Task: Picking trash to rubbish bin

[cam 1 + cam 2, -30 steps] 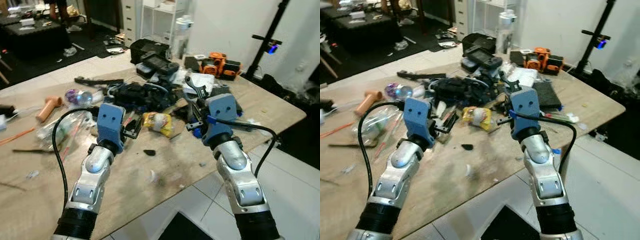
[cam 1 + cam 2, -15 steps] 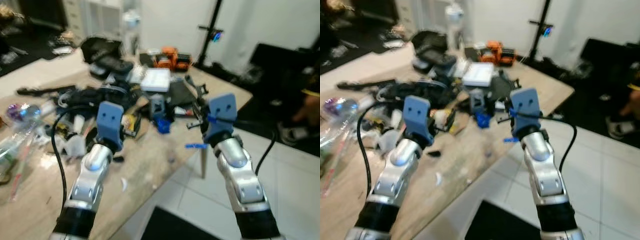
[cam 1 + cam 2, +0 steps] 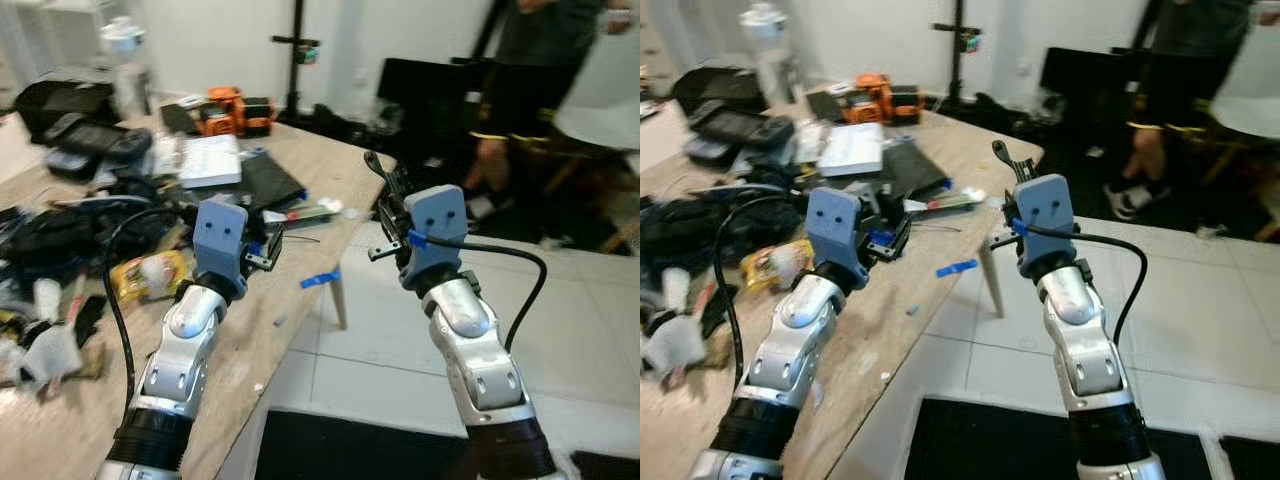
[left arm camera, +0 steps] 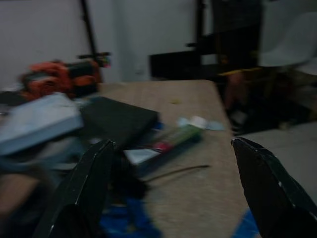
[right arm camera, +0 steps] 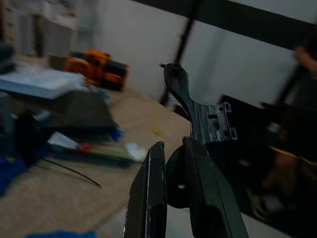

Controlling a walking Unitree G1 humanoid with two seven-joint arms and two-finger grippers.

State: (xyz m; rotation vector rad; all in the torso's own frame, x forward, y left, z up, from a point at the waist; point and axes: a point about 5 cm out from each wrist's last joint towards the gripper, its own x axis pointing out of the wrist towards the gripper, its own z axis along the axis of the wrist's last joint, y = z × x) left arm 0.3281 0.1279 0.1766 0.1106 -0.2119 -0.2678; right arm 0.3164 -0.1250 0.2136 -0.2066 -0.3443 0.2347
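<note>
1. My right end effector (image 3: 385, 205) is off the worktop's right edge, out over the white tiled floor (image 3: 590, 330), and it is clenched on a flat black plastic part (image 5: 198, 111). In the right wrist view the two fingers (image 5: 198, 198) press together on the part's lower end, and the part stands up past the fingertips.
2. My left end effector (image 3: 268, 250) is over the worktop (image 3: 300, 310), close to its right edge. In the left wrist view its fingers (image 4: 84, 193) are spread wide with nothing between them.
3. Just past the left end effector, toward the worktop's far right corner, I see a green and red tube (image 4: 176, 139) lying flat with a thin dark wire (image 4: 173, 172) beside it.
4. A blue strip (image 3: 320, 279) lies on the worktop at the right edge, between the two arms.
5. A yellow wrapper (image 3: 150, 277) lies further in from the edge, beside my left forearm. Crumpled white pieces (image 3: 40, 345) sit near the worktop's near left side.
6. Farther back there is a black slab (image 3: 268, 180), a white box (image 3: 210, 160), an orange and black tool (image 3: 232, 108) near the far edge and a tangle of black gear (image 3: 60, 225).
7. A person (image 3: 530, 90) in dark shorts stands on the floor beyond the worktop's far right corner, next to a white chair (image 3: 605, 120).
8. The wrist views are blurred, so I cannot make out finer detail on the clutter.
</note>
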